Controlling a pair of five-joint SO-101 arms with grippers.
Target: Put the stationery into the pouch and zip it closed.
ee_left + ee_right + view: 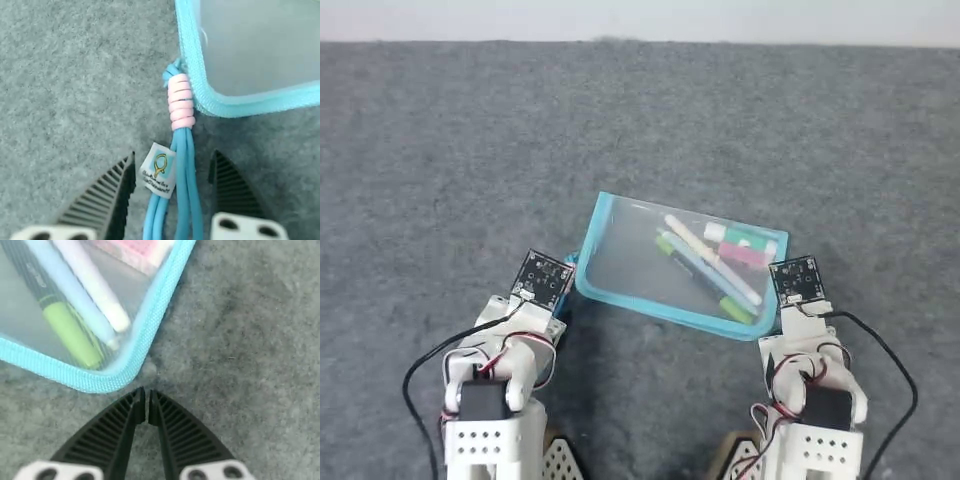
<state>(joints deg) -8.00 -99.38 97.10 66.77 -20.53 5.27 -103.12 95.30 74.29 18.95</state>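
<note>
One pouch (620, 250) lies flat on the grey, felt-like bench (470, 150), its long axis slanting from far-left to near-right, with pens (705, 265) inside on roughly the same slant. The left fingers (117, 190) stand apart astride the blue cord (180, 200) at the pouch's left end, while the right fingers (125, 425) are pressed together just beside its near-right corner. A pale wall (640, 18) edges the bench's far side.

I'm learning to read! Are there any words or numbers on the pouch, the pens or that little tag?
White tag on the blue zip cord: a small loop-shaped sign and two lines of tiny print, too blurred to read.
Dark pen inside the pouch: a line of print along its barrel, too small to read.
No other print can be made out.
</note>
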